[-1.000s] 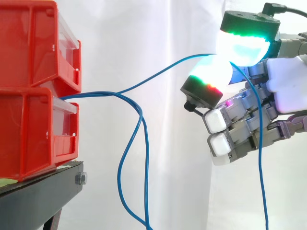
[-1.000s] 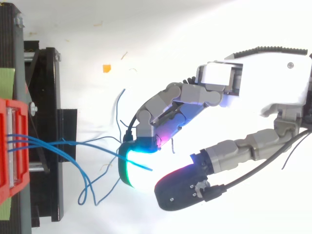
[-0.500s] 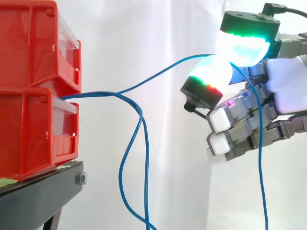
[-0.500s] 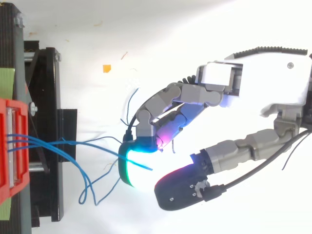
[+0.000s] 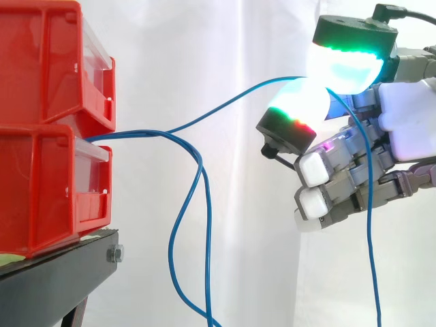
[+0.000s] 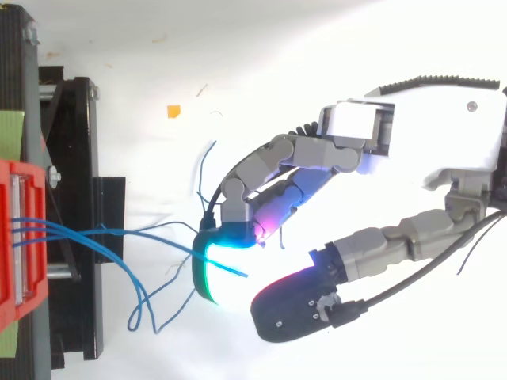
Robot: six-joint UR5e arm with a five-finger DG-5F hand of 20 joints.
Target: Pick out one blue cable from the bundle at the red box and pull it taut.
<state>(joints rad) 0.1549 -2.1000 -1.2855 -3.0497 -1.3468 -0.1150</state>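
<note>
The robot's grey-and-white hand [image 5: 402,122] reaches in from the right of the side view. Two of its glowing fingertips [image 5: 300,102], one green-white above and one cyan just below, are pressed together on a thin blue cable [image 5: 231,102], pinching it. The other fingers are curled in toward the palm beneath the pinch.

The pinched cable lies lengthwise left to right. It leaves the seam between the two stacked red plastic bins [image 5: 41,184] and climbs in a shallow curve to the pads, not quite straight. Past the pinch its free length drops steeply to the bottom edge. From above, the same cable [image 6: 170,241] runs almost level from the bin front to the glowing pads, with a short end poking out past them.

Loose blue cables [image 5: 201,204] sag from the same seam in long downward loops, well apart from the hand.

The bins sit on a black metal stand [image 5: 54,279]. Behind everything hangs a white curtain [image 5: 204,41].
</note>
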